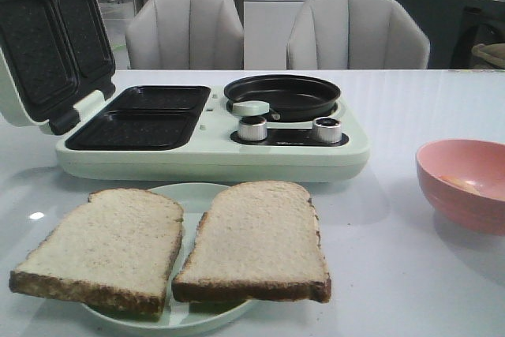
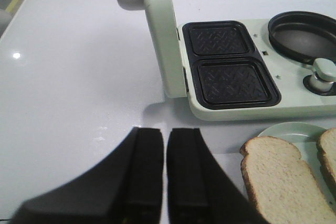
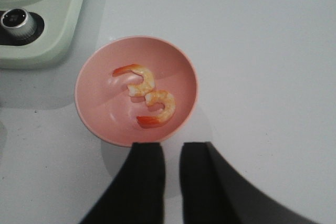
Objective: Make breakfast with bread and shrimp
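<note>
Two square slices of pale beige sandwich bread with dark brown crusts (image 1: 173, 246) lying side by side on a pale green round plate (image 1: 177, 192), right at the near edge of the white table (image 1: 394, 274). Overhanging the plate rim on both sides. Looks light, soft and floppy, likely to sag or tear if pinched hard. Best taken at a crust edge, where an overhanging corner leaves room for a finger underneath.

Over on the right, two small curled orange-pink and whitish shrimp (image 3: 147, 97) resting in the bottom of a salmon-pink round bowl (image 3: 94, 114), touching each other. Probably light, slick and springy, so prone to squirting out of a pinch. Better grabbed across the thick curved back than by the thin tail.

Behind the plate, a mint-green breakfast maker (image 1: 213, 155) with its lid (image 1: 43, 45) swung open, two dark ridged sandwich wells (image 1: 146, 116) exposed, a shallow black round pan (image 1: 282, 96) beside them.

Left gripper (image 2: 164, 177) hovering over bare table just beside the plate, dark fingers nearly together, a thin slit between, holding nothing. Right gripper (image 3: 171, 182) just outside the bowl rim, fingers narrowly parted, also empty.

Hard to see: shrimp barely a faint orange streak in the front view, bowl cut off at the frame edge there. Neither arm visible from the front. Underside of the bread hidden.
</note>
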`<state>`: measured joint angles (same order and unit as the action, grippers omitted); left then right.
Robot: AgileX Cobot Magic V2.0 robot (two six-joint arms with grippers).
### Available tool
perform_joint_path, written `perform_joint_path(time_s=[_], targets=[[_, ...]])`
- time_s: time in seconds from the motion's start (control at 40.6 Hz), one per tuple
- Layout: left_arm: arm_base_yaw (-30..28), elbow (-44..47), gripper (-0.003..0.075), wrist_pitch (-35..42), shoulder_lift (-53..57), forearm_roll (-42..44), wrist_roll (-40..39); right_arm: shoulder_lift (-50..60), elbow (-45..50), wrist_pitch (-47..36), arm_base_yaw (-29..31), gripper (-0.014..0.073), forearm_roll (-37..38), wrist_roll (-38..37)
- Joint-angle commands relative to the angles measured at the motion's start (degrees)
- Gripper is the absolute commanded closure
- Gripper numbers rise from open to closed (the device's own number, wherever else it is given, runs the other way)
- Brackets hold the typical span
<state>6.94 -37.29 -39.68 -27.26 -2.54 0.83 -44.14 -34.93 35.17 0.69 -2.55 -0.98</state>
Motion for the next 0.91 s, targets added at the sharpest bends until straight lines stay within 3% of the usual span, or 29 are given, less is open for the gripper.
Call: perform_joint_path(time_s=[0.0, 0.049, 0.148, 0.345, 0.615, 0.788, 0.886], targets=[[0.0, -1.3, 0.0326, 4.0, -1.0, -0.5, 0.0, -0.8, -2.0, -3.6, 0.3, 0.0126, 0.6, 0.0], [0.0, -0.8, 0.0214, 4.2, -1.0, -0.5, 0.0, -1.1, -2.0, -3.6, 0.3, 0.0057, 0.6, 0.0], [0.0, 0.8, 0.0134, 5.3, -1.0, -0.5, 0.7, -1.4, -2.0, -3.3, 0.3, 0.0013, 0.6, 0.0], [6.9, 4.2, 0.0139, 11.2, -1.4, -2.3, 9.4, -1.4, -2.0, -3.2, 0.3, 0.0016, 0.6, 0.0], [27.2, 7.0, 0.0139, 10.9, -7.3, -1.3, 26.4, -1.4, -2.0, -3.1, 0.3, 0.0016, 0.6, 0.0], [38.5, 10.2, 0.0141, 11.1, -14.0, 8.0, 27.1, -1.4, -2.0, -3.1, 0.3, 0.0016, 0.6, 0.0], [43.5, 11.7, 0.0168, 12.7, -19.4, 14.7, 22.9, -1.4, -2.0, -3.1, 0.3, 0.0016, 0.6, 0.0]])
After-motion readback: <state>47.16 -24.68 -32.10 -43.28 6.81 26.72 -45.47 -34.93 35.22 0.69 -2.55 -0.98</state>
